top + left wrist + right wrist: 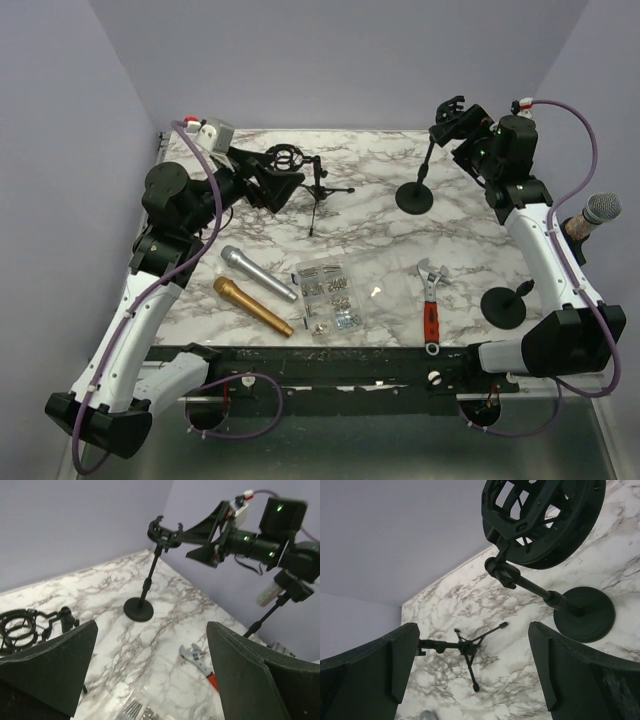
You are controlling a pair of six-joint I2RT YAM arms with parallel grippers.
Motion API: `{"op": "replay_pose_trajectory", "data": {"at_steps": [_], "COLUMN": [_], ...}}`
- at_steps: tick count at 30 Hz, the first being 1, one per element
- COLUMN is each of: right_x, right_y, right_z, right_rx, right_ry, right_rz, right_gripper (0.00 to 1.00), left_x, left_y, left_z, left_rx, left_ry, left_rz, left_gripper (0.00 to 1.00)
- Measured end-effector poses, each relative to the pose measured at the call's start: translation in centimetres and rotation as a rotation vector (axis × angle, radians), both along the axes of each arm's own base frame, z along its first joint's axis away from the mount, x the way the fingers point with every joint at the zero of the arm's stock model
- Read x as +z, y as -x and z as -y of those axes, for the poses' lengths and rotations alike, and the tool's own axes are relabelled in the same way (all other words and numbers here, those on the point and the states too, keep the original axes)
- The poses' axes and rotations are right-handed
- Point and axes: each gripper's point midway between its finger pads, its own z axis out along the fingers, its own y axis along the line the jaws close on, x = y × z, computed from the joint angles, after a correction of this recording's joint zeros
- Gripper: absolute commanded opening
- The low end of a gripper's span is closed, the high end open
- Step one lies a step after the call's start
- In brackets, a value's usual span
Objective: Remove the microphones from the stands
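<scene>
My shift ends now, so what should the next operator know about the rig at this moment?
Left gripper: open, empty, near the tripod stand.
Right gripper: open, empty, by the round-base stand's empty mount.
Silver microphone and gold microphone lie loose on the table.
Left to do: the mesh-head microphone sits in the right-edge stand, untouched.

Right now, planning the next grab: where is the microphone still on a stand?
Top view, far right edge: the microphone sits on its stand, beside the right arm, the stand's base right of the wrench.
</scene>
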Motion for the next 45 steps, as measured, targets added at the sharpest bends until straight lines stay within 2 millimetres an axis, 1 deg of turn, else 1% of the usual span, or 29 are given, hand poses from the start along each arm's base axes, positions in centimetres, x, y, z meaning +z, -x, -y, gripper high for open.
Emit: {"op": "replay_pose_trajectory", "data": {"at_steps": [4, 6, 7, 9, 11, 14, 16, 23, 29, 34, 37, 39, 42, 45], "right_x": [-0.1, -0.1, -0.1, -0.3, -0.9, -1.9, -2.6, -4.6, -4.8, -4.3, -4.3, -4.6, -5.5, -5.5], "right_y": [-0.3, -0.6, -0.9, -1.3, -1.8, -2.6, -3.0, -4.5, -5.3, -5.5, -5.7, -5.9, -6.2, -6.5], "right_z": [-0.2, -0.3, -0.4, -0.3, -0.2, 0.3, 0.7, 1.8, 2.4, 2.9, 3.0, 3.0, 3.0, 2.9], "right_rx": [-0.029, -0.039, -0.045, -0.062, -0.087, -0.135, -0.17, -0.249, -0.288, -0.311, -0.318, -0.319, -0.321, -0.319], "right_ry": [-0.097, -0.137, -0.157, -0.188, -0.214, -0.242, -0.257, -0.267, -0.266, -0.265, -0.264, -0.263, -0.269, -0.278], "right_rz": [-0.008, -0.007, -0.004, -0.003, -0.011, -0.031, -0.042, -0.054, -0.037, -0.01, -0.002, -0.003, -0.01, 0.011], "right_gripper": [1.0, 1.0, 1.0, 1.0, 1.0, 0.96, 0.95, 0.83, 0.8, 0.76, 0.76, 0.76, 0.72, 0.68], "left_x": [-3.9, -5.5, -5.8, -6.0, -5.9, -5.2, -5.1, -5.0, -5.0, -5.0, -5.1, -5.2, -5.3, -5.4], "left_y": [-0.7, -0.9, -0.8, -0.6, 0.0, 0.6, 0.7, 0.6, 0.6, 0.6, 0.5, 0.5, 0.4, 0.3], "left_z": [0.2, 0.3, 0.3, 0.3, 0.5, 0.7, 0.7, 0.7, 0.7, 0.7, 0.8, 0.8, 0.8, 0.9], "left_rx": [0.003, 0.0, -0.001, -0.005, -0.015, -0.026, -0.027, -0.027, -0.027, -0.027, -0.027, -0.027, -0.027, -0.028], "left_ry": [-0.063, -0.091, -0.098, -0.103, -0.107, -0.109, -0.111, -0.121, -0.12, -0.12, -0.121, -0.122, -0.123, -0.124], "left_rz": [-0.036, -0.055, -0.055, -0.043, -0.021, 0.018, 0.03, 0.046, 0.047, 0.046, 0.043, 0.041, 0.038, 0.033], "left_gripper": [0.94, 0.95, 0.95, 0.95, 0.95, 0.95, 0.95, 0.96, 0.96, 0.95, 0.96, 0.96, 0.96, 0.96]}}
